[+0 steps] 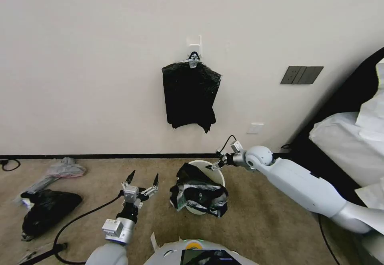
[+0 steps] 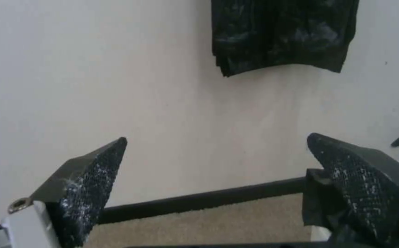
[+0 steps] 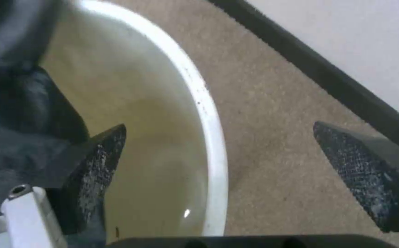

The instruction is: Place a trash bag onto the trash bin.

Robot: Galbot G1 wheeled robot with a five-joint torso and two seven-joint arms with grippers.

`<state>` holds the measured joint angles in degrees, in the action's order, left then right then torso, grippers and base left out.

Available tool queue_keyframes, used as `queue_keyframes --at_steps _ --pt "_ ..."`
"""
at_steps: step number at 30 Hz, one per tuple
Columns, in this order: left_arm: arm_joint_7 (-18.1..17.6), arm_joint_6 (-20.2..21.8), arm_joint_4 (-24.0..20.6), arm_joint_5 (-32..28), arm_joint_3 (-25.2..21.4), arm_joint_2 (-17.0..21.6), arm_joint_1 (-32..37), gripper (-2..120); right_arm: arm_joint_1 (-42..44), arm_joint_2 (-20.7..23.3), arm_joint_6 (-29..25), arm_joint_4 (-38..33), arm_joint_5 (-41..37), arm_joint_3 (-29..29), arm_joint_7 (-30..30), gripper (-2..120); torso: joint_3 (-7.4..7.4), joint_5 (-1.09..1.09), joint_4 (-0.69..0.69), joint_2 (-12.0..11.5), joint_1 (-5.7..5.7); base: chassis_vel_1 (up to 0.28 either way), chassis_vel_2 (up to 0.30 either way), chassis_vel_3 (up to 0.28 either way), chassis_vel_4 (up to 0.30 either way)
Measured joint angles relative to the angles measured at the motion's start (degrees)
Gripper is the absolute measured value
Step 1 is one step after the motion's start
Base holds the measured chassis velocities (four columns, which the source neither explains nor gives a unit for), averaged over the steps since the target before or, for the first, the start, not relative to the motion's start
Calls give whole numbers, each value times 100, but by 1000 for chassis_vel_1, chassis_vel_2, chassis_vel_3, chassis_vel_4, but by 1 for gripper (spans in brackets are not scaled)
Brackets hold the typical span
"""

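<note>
Nearest the robot, the left gripper (image 1: 142, 179) is held above the carpet (image 1: 260, 221), left of the bin, its jaws spread wide and nothing between them. Just right of it, the trash bag (image 1: 199, 193) is seen crumpled over the near and left part of the trash bin (image 1: 211, 167), part inside and part hanging down the outer wall. The far and right part of the rim is left bare, so the task is judged partly done: the bag's mouth has yet to be spread around the whole rim. At the far right of the rim the right gripper (image 1: 214, 165) is placed with its jaws released, straddling the rim with nothing gripped. Farther left, a bulging black sack (image 1: 46, 209) lies on the carpet, well apart. On the far wall a bundle of bags (image 1: 190, 95) is hung from a clip; nothing blocks the bin.
</note>
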<state>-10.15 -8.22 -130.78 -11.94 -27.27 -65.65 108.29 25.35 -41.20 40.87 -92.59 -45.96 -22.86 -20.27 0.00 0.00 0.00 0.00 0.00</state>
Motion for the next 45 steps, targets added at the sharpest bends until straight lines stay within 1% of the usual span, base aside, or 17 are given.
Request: queue_keyframes --at_steps 6,10,11,14,15,16,17,18,20,22,23,26,27,30,33,39,45 --pt "-7 2 -8 46 55 6 -25 100 -303 -223 -12 325 210 -424 -112 97 0 0 0 0 0 0 0 0 0" --pt "-13 6 -8 79 103 -6 -33 100 -556 -376 -19 556 345 -754 -208 84 0 -1 0 0 0 0 0 0 0" --pt "-13 6 -8 79 103 -6 -33 100 -556 -376 -19 556 345 -754 -208 84 0 -1 0 0 0 0 0 0 0" --pt "-18 16 -9 93 135 -3 -39 100 -678 -437 -24 676 373 -969 -240 69 0 -1 0 0 0 0 0 0 0" --pt "-18 16 -9 93 135 -3 -39 100 -678 -437 -24 676 373 -969 -240 69 0 -1 0 0 0 0 0 0 0" --pt "-19 19 -13 99 159 -1 -35 100 -689 -453 -26 699 367 -1011 -240 65 0 -1 -1 0 0 0 0 0 0" --pt "-20 22 -20 121 195 -5 -27 100 -692 -473 -29 724 356 -1041 -239 59 0 1 -1 0 0 0 0 0 0" --pt "-21 23 -22 146 225 -19 -21 100 -692 -486 -32 739 328 -1047 -231 54 0 0 -1 0 0 0 0 0 0" --pt "-23 24 -22 161 243 -29 -19 100 -692 -493 -34 745 303 -1047 -222 51 0 0 -1 0 -1 0 0 0 0" --pt "-27 26 -23 186 282 -54 -14 100 -705 -501 -36 754 261 -1058 -203 39 0 0 0 0 0 0 0 0 0" --pt "-27 26 -23 186 282 -54 -14 100 -705 -501 -36 754 261 -1058 -203 39 0 0 0 0 0 0 0 0 0" --pt "-36 33 -30 188 295 -58 -15 100 -734 -503 -38 786 252 -1077 -200 25 0 0 0 0 0 0 0 0 0" --pt "-36 33 -30 188 295 -58 -15 100 -734 -503 -38 786 252 -1077 -200 25 0 0 0 0 0 0 0 0 0" --pt "-43 40 -41 178 294 -55 -13 100 -723 -501 -40 804 234 -1069 -200 11 0 0 0 0 -1 0 0 0 0" --pt "-48 43 -44 169 290 -55 -13 100 -701 -488 -44 807 224 -1053 -211 7 0 1 -1 0 0 0 0 0 0" --pt "-60 46 -48 146 283 -56 -12 100 -678 -451 -47 812 139 -1026 -200 4 0 1 0 0 0 0 0 0 0" --pt "-67 56 -59 79 260 -37 -23 100 -512 -335 -39 679 -350 -839 163 3 0 0 0 0 0 0 0 0 0"
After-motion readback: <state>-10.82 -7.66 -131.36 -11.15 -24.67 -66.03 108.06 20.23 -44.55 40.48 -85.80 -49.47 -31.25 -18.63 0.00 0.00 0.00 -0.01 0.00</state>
